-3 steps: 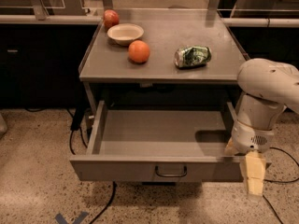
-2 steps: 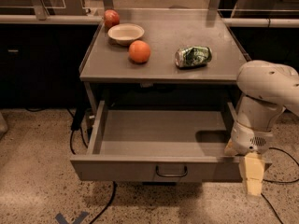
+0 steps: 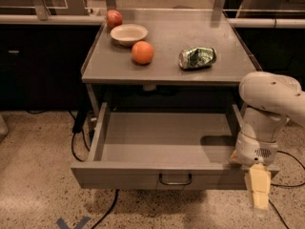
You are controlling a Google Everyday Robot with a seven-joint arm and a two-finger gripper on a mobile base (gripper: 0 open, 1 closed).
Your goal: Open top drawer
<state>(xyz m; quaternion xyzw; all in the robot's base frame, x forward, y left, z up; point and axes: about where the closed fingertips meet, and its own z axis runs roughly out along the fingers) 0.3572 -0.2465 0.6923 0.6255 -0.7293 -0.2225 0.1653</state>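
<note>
The top drawer point(image 3: 143, 175) of the grey metal cabinet stands pulled far out toward the camera. Its inside is bare and its flat front carries a small dark wire handle point(image 3: 175, 179) at centre. My gripper point(image 3: 259, 190) hangs at the drawer's front right corner, to the right of the handle and apart from it, with its pale yellow fingers point(image 3: 259, 193) pointing down toward the floor. The white arm point(image 3: 269, 109) rises above it at the right.
On the cabinet top point(image 3: 167, 61) lie a white bowl point(image 3: 128, 34), a red apple point(image 3: 114, 18), an orange point(image 3: 142, 52) and a crushed green can point(image 3: 197, 57). Black cables point(image 3: 76, 142) run on the speckled floor at the left. Dark cabinets flank both sides.
</note>
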